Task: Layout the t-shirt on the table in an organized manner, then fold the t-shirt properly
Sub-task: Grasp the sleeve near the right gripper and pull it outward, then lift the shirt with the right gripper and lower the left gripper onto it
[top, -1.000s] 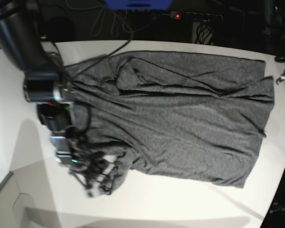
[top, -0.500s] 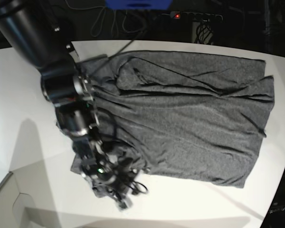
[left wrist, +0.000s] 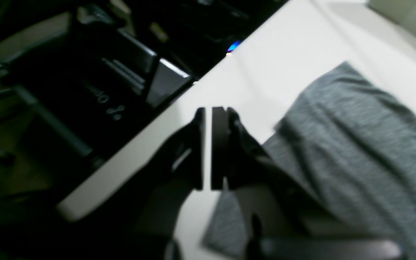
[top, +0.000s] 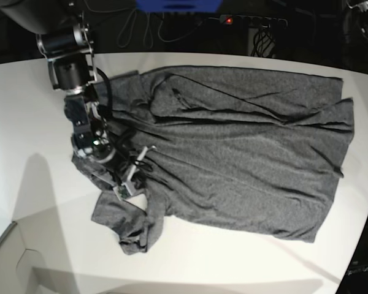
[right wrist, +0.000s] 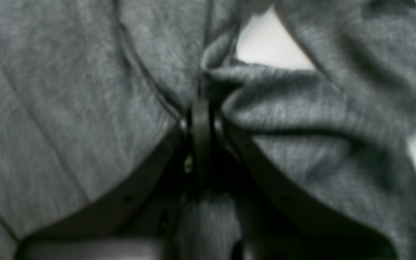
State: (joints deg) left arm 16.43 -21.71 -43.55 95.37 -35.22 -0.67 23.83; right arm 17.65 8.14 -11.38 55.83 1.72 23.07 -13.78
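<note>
My right gripper (right wrist: 201,108) angles down, fingers pinching a fold of the t-shirt (top: 245,147); left gripper (left wrist: 211,144) pressed together beside the shirt's edge.

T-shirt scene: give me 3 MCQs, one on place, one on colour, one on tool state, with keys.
1. Where is the t-shirt?
A. Spread on the table
B. Hanging off a chair
C. In a box

2. What colour is the t-shirt?
A. Red
B. Heathered dark grey
C. White

3. What is the right tool doing?
A. Wide open above bare table
B. Holding a cup
C. Shut on a pinch of t-shirt fabric

Answers:
1 A, the base view shows it lying across the white tabletop.
2 B, all views show grey knit.
3 C, the right wrist view shows fabric bunched between the closed fingers.
</note>
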